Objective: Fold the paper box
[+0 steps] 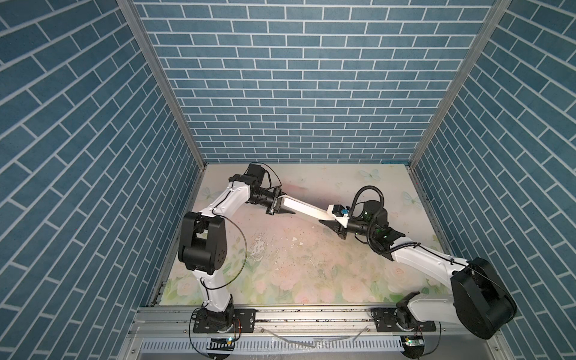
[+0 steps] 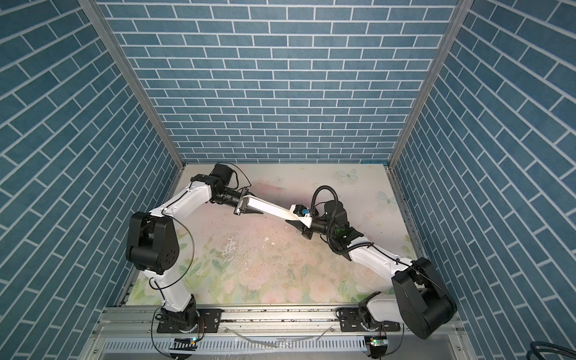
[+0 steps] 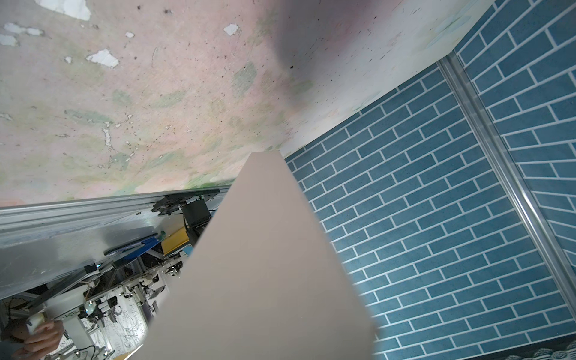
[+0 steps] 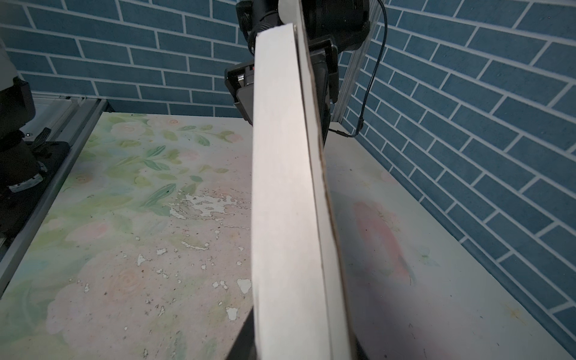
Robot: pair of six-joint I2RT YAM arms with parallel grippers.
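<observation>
The box (image 1: 307, 208) is held clear above the far half of the worktop (image 1: 280, 255), standing on its thin edge. The left claw (image 1: 280, 203) is opening around one end and the right claw (image 1: 334, 222) is clamped on the other.

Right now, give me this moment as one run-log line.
paper box: on edge, spanning between both arms | left gripper: opens around one end | right gripper: clamps other end
</observation>
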